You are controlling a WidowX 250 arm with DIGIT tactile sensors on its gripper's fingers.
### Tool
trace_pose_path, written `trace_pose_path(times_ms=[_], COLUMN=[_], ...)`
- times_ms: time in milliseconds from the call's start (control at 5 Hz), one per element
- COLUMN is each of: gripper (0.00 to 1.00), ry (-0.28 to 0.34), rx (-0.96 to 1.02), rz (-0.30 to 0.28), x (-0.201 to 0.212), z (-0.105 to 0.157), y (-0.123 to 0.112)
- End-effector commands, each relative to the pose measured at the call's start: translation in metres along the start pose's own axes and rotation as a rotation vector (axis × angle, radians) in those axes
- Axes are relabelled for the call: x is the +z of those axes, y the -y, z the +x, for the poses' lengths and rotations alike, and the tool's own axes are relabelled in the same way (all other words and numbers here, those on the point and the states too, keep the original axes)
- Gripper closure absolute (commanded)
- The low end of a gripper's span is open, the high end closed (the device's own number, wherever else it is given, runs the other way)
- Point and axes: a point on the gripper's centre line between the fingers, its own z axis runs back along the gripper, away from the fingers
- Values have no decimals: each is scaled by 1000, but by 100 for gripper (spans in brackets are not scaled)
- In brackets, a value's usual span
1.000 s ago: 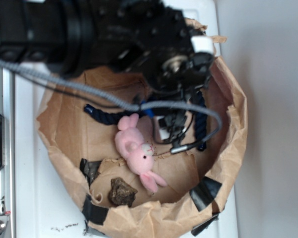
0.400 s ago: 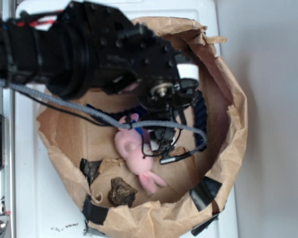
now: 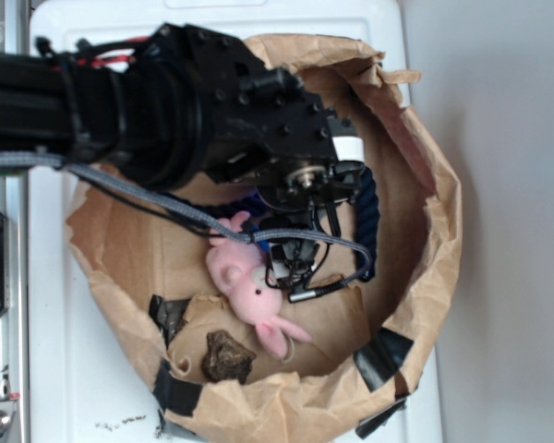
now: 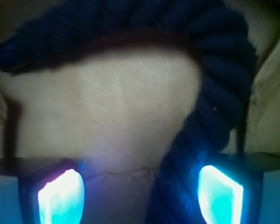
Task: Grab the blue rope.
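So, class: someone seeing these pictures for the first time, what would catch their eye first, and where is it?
The black robot arm reaches in from the upper left over a crumpled brown paper bag. A pink plush bunny lies in the bag's middle, with the blue rope curving to its right. In the wrist view the rope arches ahead and runs down between the open gripper pads.
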Motion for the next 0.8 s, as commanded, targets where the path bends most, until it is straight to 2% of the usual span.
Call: trace_pose_path(times_ms=[0, 200, 400, 600], gripper=[100, 100, 100, 100], ry=[62, 85, 118, 108], rx=[-39, -33, -16, 4], rz=[-7, -47, -95, -171], x=[8, 22, 64, 96], z=[6, 11, -18, -16], y=[7, 10, 29, 44])
